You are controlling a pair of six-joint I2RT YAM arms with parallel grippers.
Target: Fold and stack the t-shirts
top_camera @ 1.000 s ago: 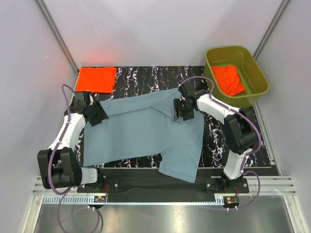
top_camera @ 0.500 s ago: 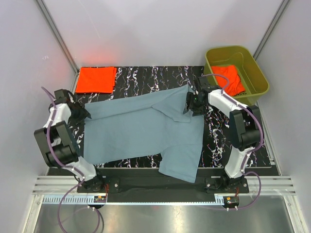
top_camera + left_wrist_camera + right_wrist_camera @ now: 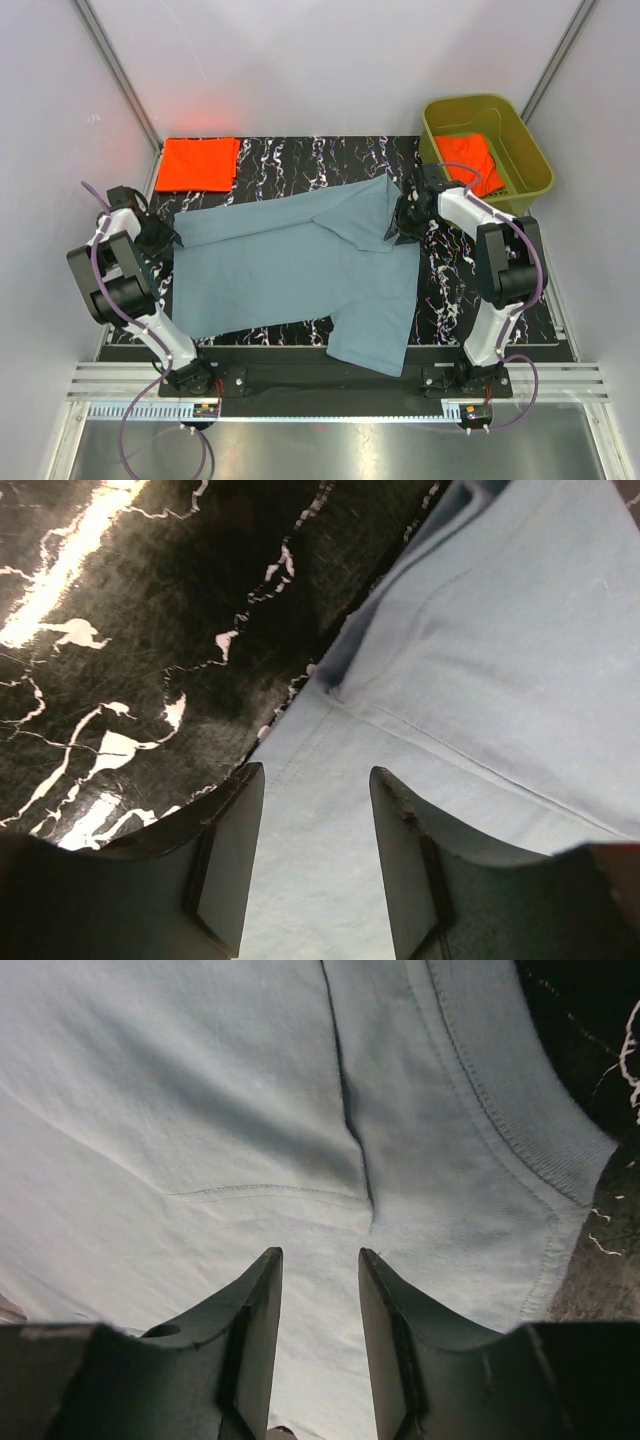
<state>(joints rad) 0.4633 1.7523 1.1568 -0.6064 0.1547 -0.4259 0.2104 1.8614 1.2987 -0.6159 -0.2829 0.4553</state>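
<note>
Now left gripper, right gripper over t-shirt edges.

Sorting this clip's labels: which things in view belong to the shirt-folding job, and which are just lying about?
Job: blue shirt; folded orange shirt; crumpled orange shirt.
Lying about: green tub, which merely holds the crumpled one.

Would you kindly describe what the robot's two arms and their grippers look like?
Both the left arm and right arm have white links joined by bulky black joint housings. A thin purple cable loops along each. The left gripper and right gripper each have two dark, flat, tapering fingers. No markings are visible.
</note>
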